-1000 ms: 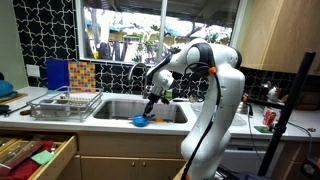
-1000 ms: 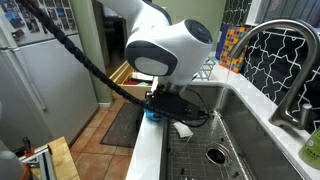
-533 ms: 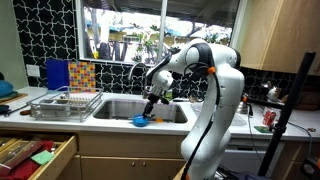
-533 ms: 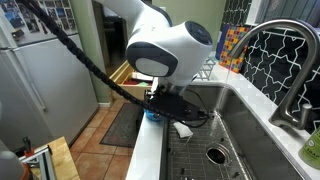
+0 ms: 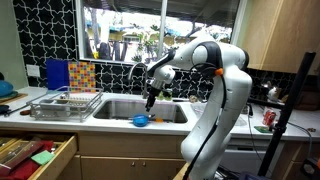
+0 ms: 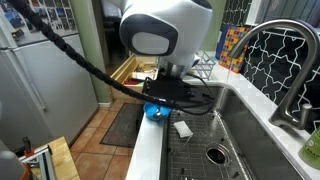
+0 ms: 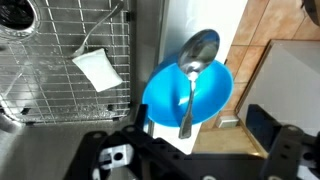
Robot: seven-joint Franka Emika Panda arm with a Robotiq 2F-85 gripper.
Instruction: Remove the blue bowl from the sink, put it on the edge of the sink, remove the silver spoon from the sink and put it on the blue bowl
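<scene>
Jaws of the gripper [image 7: 195,158] are seen spread wide with nothing between them, above the blue bowl [image 7: 188,100]. The bowl is set on the narrow front edge of the sink [image 7: 148,40]. The silver spoon [image 7: 197,55] is laid in it, head overhanging the rim.

Risk: the bowl is judged close to the outer lip of the surface. A nudge during retreat could tip it floorward or lever the spoon out.

Count: one bowl, one spoon, one white scrap [image 7: 97,68] on the sink grid.
</scene>
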